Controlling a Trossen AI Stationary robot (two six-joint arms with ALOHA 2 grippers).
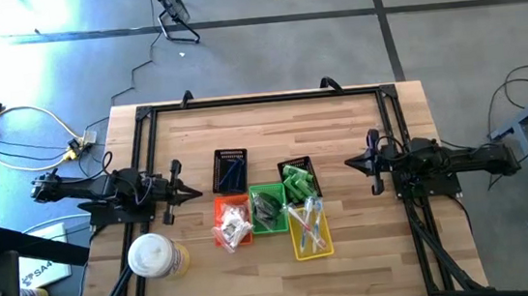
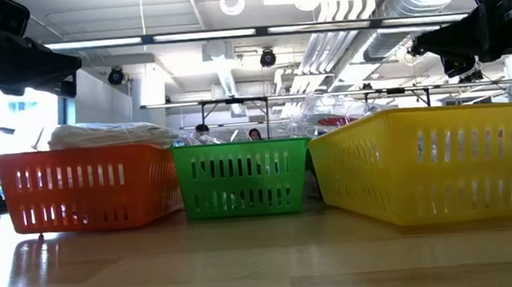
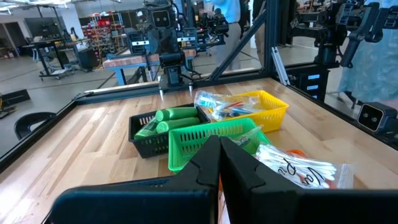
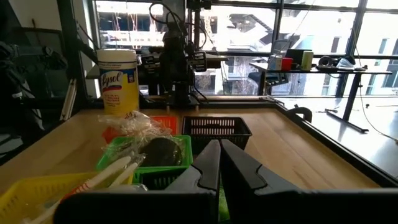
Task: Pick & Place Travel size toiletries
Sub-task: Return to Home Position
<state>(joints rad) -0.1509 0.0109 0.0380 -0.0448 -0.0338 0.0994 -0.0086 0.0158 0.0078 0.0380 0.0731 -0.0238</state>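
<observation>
Spanning the middle of the high view, a pale wood-plank worktop edged by a black metal frame stands on a grey floor with loose cables. From table height, ceiling ducts and lamps fill the room behind.

Five small slotted plastic baskets cluster at the centre, and every toiletry lies inside one. The green plastic tubes fill the right black basket. Thin dark and blue pieces lie in the left black basket. Clear-wrapped white pieces are heaped in the orange basket, a dark wrapped piece sits in the green basket, and slim wrapped sticks lie in the yellow basket. A round white-and-yellow wipes canister stands near the left front corner.

The left arm lies to the left of the cluster and the right arm to its right, both apart from the baskets. Each arm's jaws are pressed together at the tips, holding and touching nothing.
</observation>
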